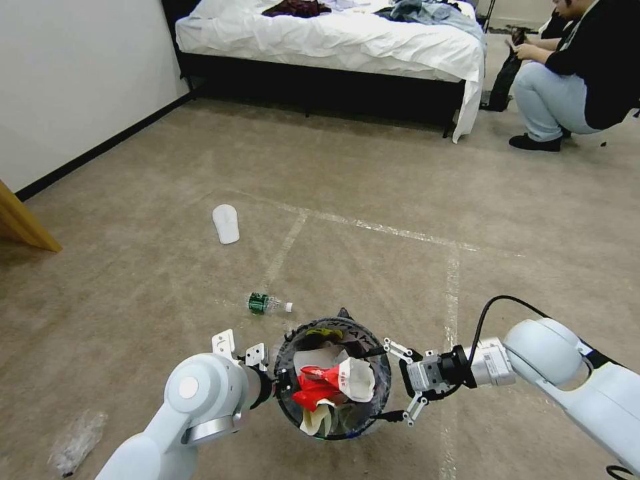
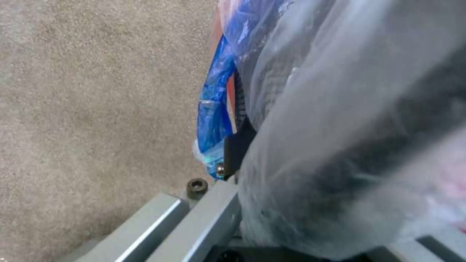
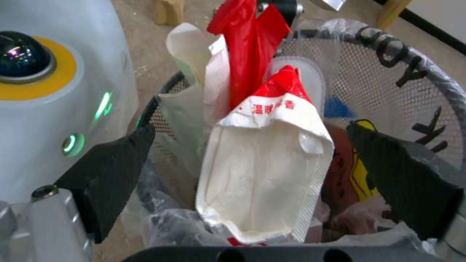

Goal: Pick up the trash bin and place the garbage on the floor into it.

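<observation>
The trash bin [image 1: 363, 331] is a round dark mesh bin lined with a clear bag with black lettering [image 3: 413, 62], stuffed with red and white wrappers [image 3: 267, 156]. My left gripper [image 1: 279, 385] is shut on the bin's left rim; the bag's blue edge [image 2: 213, 109] shows beside its finger. My right gripper [image 1: 392, 383] is open just right of the bin, its black fingers [image 3: 111, 171] spread wide over the rim. On the floor [image 1: 373, 267] lie garbage items: a white slipper [image 1: 225, 223], a green-labelled clear bottle [image 1: 267, 303] and a crumpled piece of clear plastic [image 1: 77, 441].
A bed [image 1: 333, 40] stands at the back and a white wall [image 1: 67, 80] runs along the left, with a wooden piece [image 1: 20, 223] at its foot. A person [image 1: 573, 73] crouches at the far right. Whitish tape lines [image 1: 373, 227] cross the carpet.
</observation>
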Controlling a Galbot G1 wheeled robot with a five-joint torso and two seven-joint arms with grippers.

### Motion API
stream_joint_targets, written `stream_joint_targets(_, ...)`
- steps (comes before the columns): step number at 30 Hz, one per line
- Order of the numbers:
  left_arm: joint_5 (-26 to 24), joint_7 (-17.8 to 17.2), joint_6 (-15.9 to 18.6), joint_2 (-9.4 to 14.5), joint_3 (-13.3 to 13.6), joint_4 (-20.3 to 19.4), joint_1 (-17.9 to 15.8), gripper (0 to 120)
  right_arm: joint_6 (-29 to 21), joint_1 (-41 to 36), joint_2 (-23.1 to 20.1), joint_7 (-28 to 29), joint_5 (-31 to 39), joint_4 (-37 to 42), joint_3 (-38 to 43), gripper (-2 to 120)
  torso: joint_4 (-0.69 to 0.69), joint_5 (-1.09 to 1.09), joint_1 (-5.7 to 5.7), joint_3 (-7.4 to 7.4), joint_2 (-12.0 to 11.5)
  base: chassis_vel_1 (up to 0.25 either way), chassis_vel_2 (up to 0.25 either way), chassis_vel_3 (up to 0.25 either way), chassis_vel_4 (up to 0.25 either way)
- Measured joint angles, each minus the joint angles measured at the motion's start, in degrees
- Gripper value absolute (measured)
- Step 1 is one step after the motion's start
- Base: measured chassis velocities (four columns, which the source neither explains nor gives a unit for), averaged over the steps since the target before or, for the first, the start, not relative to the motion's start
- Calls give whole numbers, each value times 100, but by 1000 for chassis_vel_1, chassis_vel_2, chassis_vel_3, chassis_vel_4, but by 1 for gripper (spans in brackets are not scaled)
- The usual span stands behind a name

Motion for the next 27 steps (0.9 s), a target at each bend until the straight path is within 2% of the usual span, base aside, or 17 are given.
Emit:
stream_joint_targets(16,72,62,0,-11,-16,85,-37,0,-131,-30,-43,-28,324,-31,37,100,-1,0,0,0,0,0,0,0,0)
stream_joint_targets(25,161,112,0,19,-80,126,-2,0,-105,-18,-48,142,667,-22,196,100,0,0,0,0,0,0,0,0,0)
stream_joint_targets(26,226,139,0,24,-143,168,9,0,-78,8,-78,335,963,34,247,100,0,-1,0,0,0,0,0,0,0)
stream_joint_targets(27,226,139,0,24,-143,168,9,0,-78,8,-78,335,963,34,247,100,0,-1,0,0,0,0,0,0,0)
